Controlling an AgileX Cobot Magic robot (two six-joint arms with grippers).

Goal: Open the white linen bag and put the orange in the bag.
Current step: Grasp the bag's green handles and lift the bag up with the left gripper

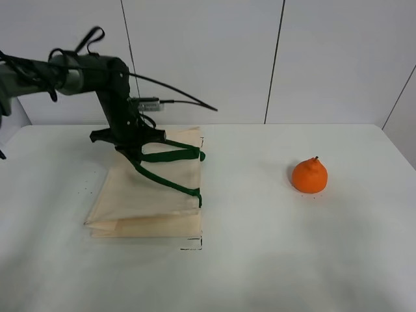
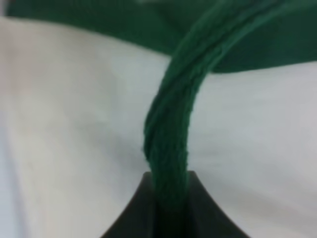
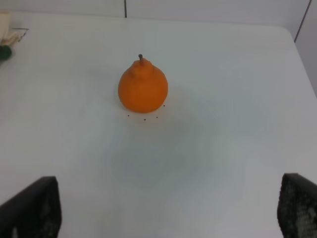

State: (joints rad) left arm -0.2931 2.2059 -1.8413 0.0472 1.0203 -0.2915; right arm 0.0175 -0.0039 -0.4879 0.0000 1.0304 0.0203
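Cream bag [image 1: 149,195] w/ dk green handles [image 1: 170,156], bright-orange orange [image 1: 309,176], white table [image 1: 273,253], blk left gripper [image 2: 170,208].

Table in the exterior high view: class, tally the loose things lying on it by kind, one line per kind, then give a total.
white linen bag: 1
orange: 1
Total: 2

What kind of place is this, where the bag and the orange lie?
Probably a robotics test room, not a home: a white table with small black position marks, plain white wall panels, and a black robot arm.
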